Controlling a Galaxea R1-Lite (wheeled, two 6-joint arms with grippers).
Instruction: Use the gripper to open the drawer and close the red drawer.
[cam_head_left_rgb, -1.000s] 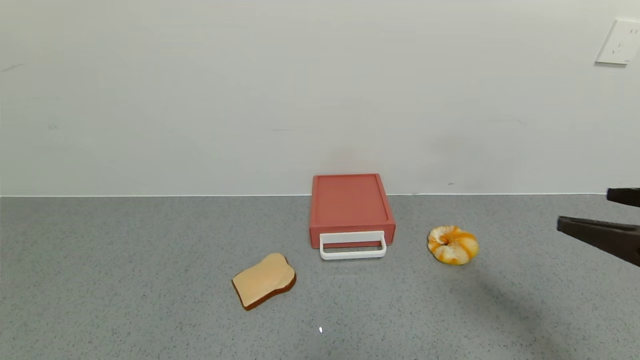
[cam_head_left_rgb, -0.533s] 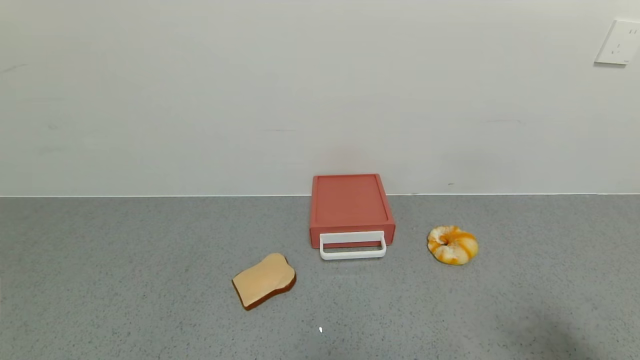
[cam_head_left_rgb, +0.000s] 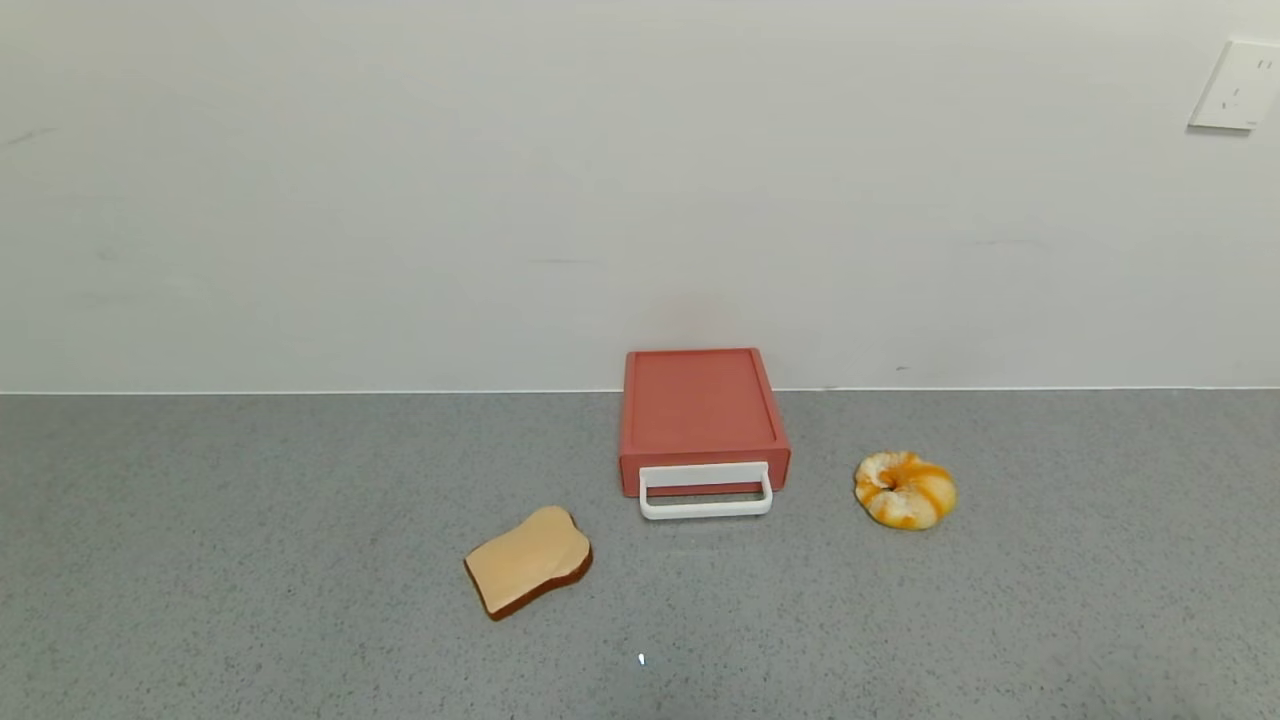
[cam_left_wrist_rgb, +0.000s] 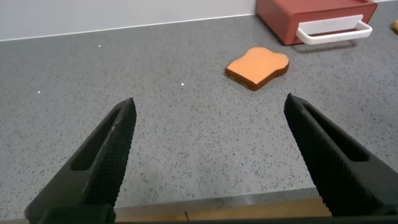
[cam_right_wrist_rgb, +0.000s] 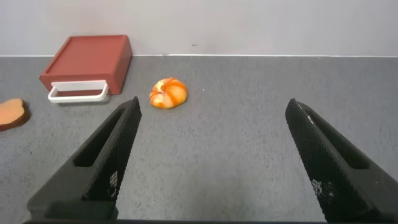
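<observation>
Grey speckled countertop (cam_head_left_rgb: 250, 560) against a white wall carries the red drawer (cam_head_left_rgb: 702, 412), shut, its white handle (cam_head_left_rgb: 706, 492) facing the robot, between 1 bread slice (cam_head_left_rgb: 528, 561) and 1 orange pastry (cam_head_left_rgb: 905, 488). Left gripper (cam_left_wrist_rgb: 214, 162) and right gripper (cam_right_wrist_rgb: 214, 158) hover well back from it over bare counter, both with fingers spread wide and holding nothing.

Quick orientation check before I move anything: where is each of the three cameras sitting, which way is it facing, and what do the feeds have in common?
Head view: high on the robot, facing forward and down at the red drawer against the wall; no arm shows.
Left wrist view: low over the counter, facing the bread slice and drawer beyond; open left gripper frames it.
Right wrist view: low, facing the orange pastry and drawer; open right gripper frames it.
Shared: all three show the drawer's white handle.
</observation>
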